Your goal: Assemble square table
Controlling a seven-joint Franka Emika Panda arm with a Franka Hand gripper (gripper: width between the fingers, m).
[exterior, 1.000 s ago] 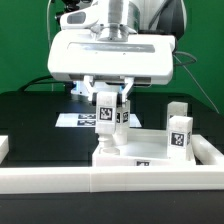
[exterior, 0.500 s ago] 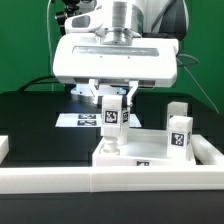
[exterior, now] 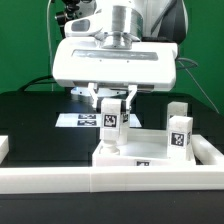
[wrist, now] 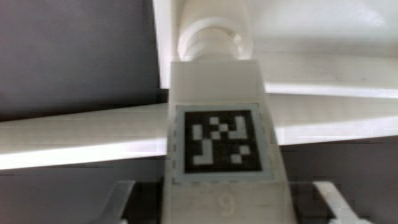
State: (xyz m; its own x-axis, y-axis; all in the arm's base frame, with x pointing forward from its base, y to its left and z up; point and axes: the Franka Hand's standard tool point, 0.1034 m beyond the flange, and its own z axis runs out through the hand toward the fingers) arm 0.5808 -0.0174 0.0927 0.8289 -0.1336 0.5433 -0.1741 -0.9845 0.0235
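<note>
While your pincer (exterior: 111,104) stays clamped on an upright white leg (exterior: 110,122), that leg stands on the square tabletop (exterior: 150,152) at the black table's (exterior: 40,125) front rail. Another tagged leg (exterior: 179,135) stands near, toward the exterior view's right.

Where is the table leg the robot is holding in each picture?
Exterior view: the held leg stands upright near the middle, between the gripper fingers, over the tabletop.
Wrist view: the held leg fills the middle, its tag facing the camera.
Shared landmark: the black-and-white tag on that leg.
</note>
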